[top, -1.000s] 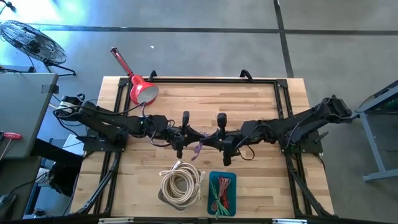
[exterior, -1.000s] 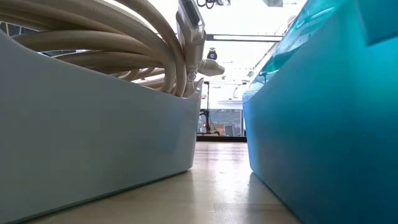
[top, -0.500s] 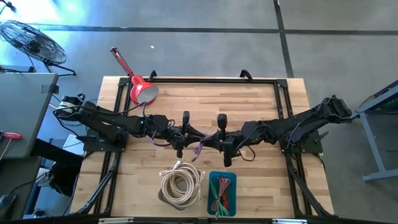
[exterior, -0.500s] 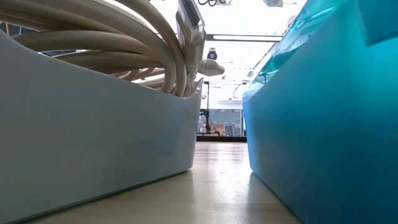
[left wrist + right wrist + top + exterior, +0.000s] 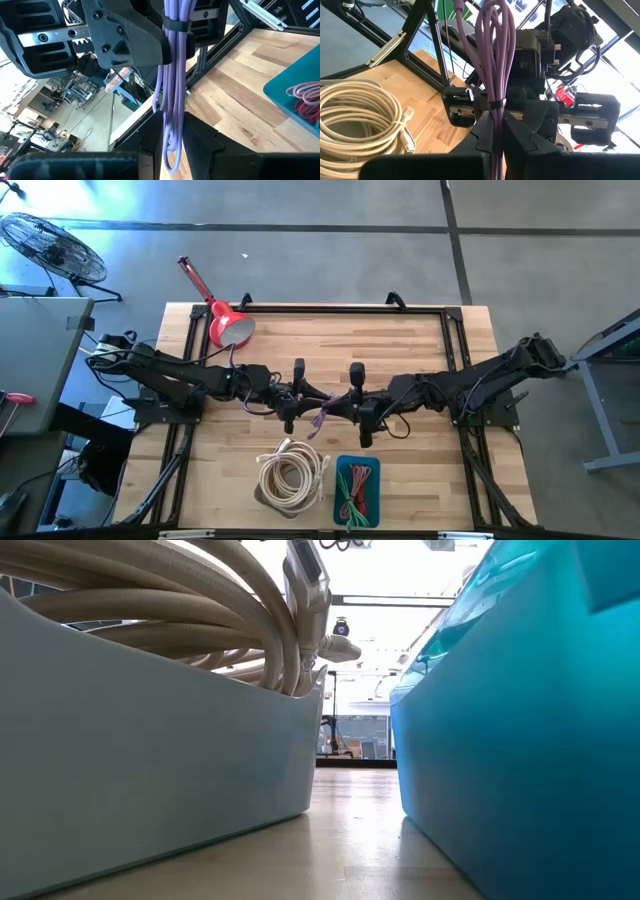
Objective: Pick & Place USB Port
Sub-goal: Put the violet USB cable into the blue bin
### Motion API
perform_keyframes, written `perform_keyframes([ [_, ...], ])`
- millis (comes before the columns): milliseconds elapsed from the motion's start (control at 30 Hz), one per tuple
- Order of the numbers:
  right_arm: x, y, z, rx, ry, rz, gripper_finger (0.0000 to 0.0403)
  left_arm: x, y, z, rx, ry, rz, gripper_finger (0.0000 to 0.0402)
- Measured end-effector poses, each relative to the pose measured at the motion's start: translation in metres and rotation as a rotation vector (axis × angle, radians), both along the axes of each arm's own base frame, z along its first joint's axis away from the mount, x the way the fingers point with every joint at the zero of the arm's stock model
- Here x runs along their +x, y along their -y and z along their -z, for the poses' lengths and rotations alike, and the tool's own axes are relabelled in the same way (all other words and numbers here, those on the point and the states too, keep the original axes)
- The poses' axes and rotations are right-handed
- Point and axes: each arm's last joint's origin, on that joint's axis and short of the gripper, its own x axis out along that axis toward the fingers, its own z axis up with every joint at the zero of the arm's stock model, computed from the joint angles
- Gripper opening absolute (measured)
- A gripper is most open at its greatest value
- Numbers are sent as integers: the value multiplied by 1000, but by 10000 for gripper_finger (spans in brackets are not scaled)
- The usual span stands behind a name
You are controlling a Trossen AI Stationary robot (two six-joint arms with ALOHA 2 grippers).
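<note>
The grey bin (image 5: pixel 262 498) held a thick coil of beige cable (image 5: pixel 291 474); the teal bin (image 5: pixel 377 515) beside it held thin red and green cables (image 5: pixel 354 490). Above the table's middle, between both arms, hung the purple cable bundle (image 5: pixel 495 65). The right gripper (image 5: pixel 496 131) was clenched on it at its black tie; the left gripper (image 5: pixel 176 137) stood loosened around the lower loops. The bundle seemed light and limp, so the tied middle was probably the best hold.
</note>
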Motion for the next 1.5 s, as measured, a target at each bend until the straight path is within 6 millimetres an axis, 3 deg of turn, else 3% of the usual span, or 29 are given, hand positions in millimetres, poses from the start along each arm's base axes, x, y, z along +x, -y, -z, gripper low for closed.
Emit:
perform_keyframes([
  [233, 0, 0, 0, 7, -3, 2, 10, 0, 0, -1, 6, 8, -12, 61],
  [400, 0, 1, 2, 2, -21, 9, 10, 0, -1, 3, 16, -28, -51, 11],
  [533, 0, 1, 2, 16, -26, 10, 10, 0, -2, 3, 11, -35, -53, 5],
  [833, 0, 0, 2, 19, -25, 2, 10, 0, -2, 5, 13, -47, -53, 49],
  [1300, -2, -2, 5, 28, -56, 45, 10, -2, 0, 10, -54, -99, -63, 53],
  [1500, -7, -14, 10, -4, -96, 93, 10, -17, -2, -13, -91, -52, -63, 53],
])
